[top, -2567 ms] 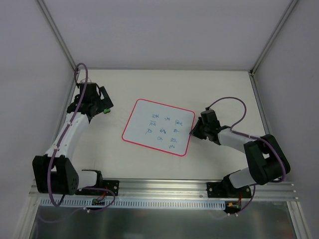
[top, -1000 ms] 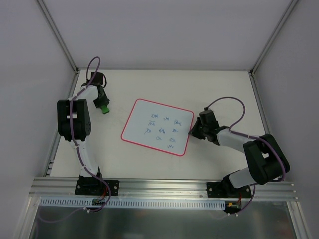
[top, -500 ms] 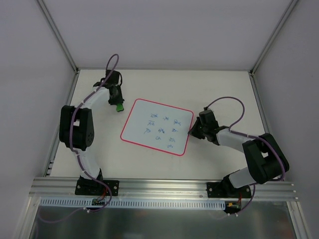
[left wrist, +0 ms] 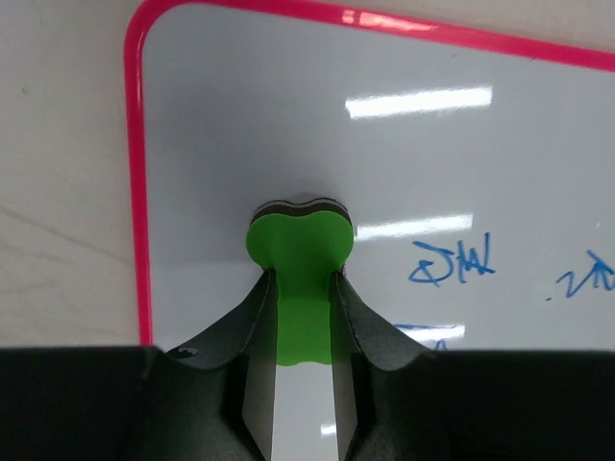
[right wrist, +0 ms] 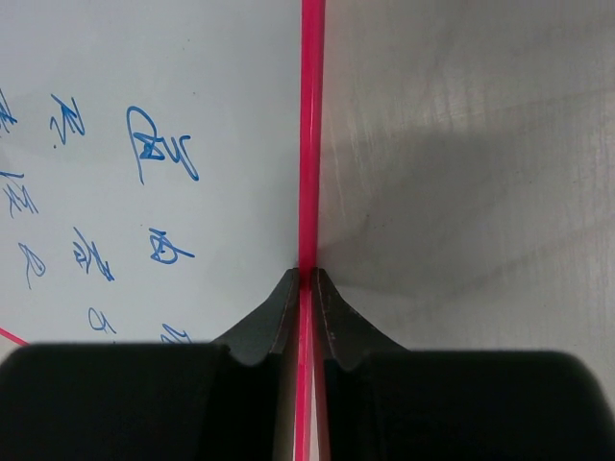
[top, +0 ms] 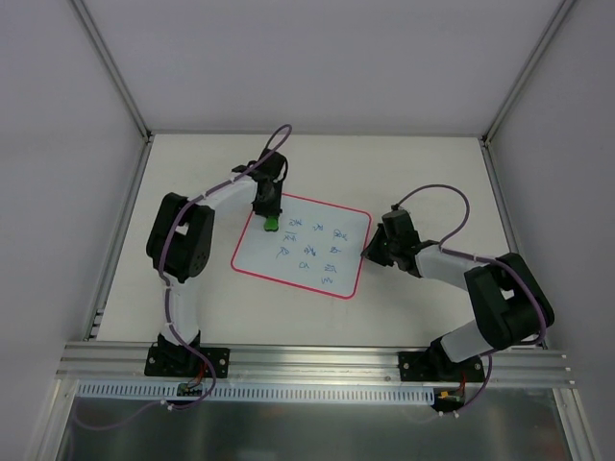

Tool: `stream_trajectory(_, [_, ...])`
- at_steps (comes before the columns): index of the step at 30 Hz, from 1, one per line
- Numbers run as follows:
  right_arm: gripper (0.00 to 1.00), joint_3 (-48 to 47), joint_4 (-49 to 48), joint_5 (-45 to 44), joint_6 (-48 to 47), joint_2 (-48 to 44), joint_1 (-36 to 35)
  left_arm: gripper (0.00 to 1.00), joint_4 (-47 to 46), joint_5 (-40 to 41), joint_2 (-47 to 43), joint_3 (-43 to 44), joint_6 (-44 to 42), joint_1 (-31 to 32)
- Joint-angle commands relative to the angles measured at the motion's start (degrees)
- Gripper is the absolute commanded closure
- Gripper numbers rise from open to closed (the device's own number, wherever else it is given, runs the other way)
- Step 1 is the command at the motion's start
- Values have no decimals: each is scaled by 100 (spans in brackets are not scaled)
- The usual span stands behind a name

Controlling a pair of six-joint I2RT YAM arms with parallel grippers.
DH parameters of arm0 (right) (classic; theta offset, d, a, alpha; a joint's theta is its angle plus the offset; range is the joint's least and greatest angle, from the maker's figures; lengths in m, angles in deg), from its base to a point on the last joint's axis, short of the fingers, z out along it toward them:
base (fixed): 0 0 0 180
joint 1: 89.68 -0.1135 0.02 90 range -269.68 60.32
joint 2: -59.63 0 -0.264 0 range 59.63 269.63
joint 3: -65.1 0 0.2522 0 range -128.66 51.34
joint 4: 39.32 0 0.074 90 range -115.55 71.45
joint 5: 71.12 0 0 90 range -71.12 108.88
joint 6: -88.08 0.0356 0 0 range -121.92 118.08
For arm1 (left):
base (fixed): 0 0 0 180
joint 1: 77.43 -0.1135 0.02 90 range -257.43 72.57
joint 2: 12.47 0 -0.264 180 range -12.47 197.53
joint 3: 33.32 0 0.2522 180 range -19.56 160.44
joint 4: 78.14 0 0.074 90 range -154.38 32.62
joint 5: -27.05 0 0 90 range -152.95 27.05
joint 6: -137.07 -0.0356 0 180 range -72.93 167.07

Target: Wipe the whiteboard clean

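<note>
As it lies flat, the whiteboard [top: 259, 248] runs lengthwise left-right, slightly skewed.

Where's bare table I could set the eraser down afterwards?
Bare table runs between the whiteboard's far edge and the back wall, and between its near edge and the front rail. Crowded: the right side, where the right claw pinches the board, and the left, under the left arm.

Cream table [top: 288, 317], pale walls [top: 317, 58], metal corner posts [top: 110, 67], aluminium rail [top: 317, 357] along near edge
</note>
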Motion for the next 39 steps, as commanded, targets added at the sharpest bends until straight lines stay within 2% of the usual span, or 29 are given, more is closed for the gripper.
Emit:
stream_trajectory(1, [89,90,472,-159,-13,347,-52,89,155,81,263,254,-74,209])
stream_trajectory(7, [89,143,384,26,32,392,-96,93,208,-50,720,421,-47,640])
stream_trajectory(13, [89,169,393,-9,76,295,-149,96,366,-349,1160,738,119,1430])
stream_trajectory(16, [89,204,393,-27,102,251,-149,98,393,-455,1301,808,304,1887])
stream_trajectory(21, [89,266,393,-27,137,242,-149,100,410,-482,1275,861,603,2240])
stream_trajectory(23, [89,284,393,-27,146,242,-149,100,419,-325,1135,808,586,2258])
stream_trajectory(25, [89,301,393,-27,155,216,-149,100,507,211,881,634,577,2214])
stream_trajectory(31, [89,345,384,-62,146,181,-149,100,603,782,64,27,480,1608])
stream_trajectory(39, [89,336,366,-62,137,225,-149,100,604,985,-632,-554,260,887])
